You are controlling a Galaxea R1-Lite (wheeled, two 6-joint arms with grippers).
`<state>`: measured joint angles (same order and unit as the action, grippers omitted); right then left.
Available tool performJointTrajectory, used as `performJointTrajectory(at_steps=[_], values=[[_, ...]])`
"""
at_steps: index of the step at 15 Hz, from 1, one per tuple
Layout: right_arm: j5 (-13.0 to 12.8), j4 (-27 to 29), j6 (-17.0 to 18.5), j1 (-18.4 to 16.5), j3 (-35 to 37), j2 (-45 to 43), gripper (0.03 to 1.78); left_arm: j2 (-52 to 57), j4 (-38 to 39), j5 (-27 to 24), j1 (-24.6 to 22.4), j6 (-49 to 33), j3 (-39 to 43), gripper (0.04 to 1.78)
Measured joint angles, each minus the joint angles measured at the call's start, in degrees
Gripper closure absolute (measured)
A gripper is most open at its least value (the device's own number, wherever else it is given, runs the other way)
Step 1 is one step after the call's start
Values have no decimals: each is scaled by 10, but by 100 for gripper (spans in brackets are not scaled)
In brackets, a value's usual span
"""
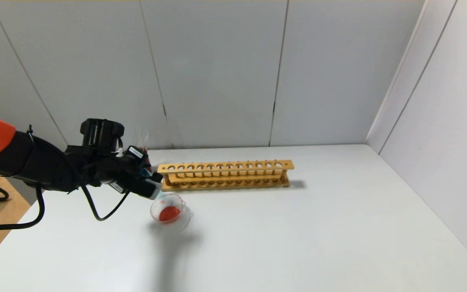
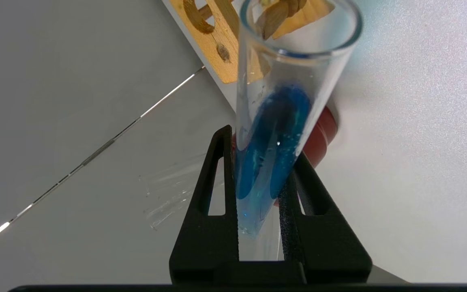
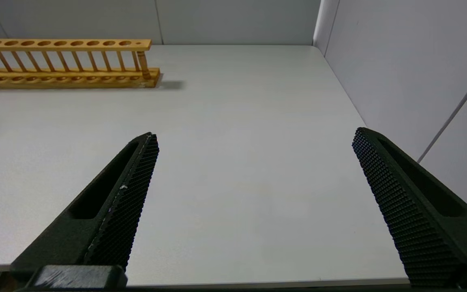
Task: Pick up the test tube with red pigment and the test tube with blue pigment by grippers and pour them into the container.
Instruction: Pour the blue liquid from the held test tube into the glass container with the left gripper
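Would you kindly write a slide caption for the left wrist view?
Left gripper clamps the test tube with blue pigment, the wooden rack beyond its open mouth.

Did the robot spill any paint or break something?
No spill or break shows. The left gripper holds the blue tube tilted over the glass dish, which has red liquid in it. The blue is still in the tube. The wooden rack stands straight. The right gripper waits open over the table.

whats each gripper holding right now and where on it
The left gripper clamps the test tube with blue pigment near its closed bottom end. The right gripper is open and holds nothing.
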<state>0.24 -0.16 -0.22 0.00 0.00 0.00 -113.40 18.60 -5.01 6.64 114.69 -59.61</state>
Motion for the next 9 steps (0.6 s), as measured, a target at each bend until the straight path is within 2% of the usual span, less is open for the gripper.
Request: performJointTrajectory(at_steps=[9], values=[[0,0,0,0,0,0,6,1,2,26,4,22,-1,149]])
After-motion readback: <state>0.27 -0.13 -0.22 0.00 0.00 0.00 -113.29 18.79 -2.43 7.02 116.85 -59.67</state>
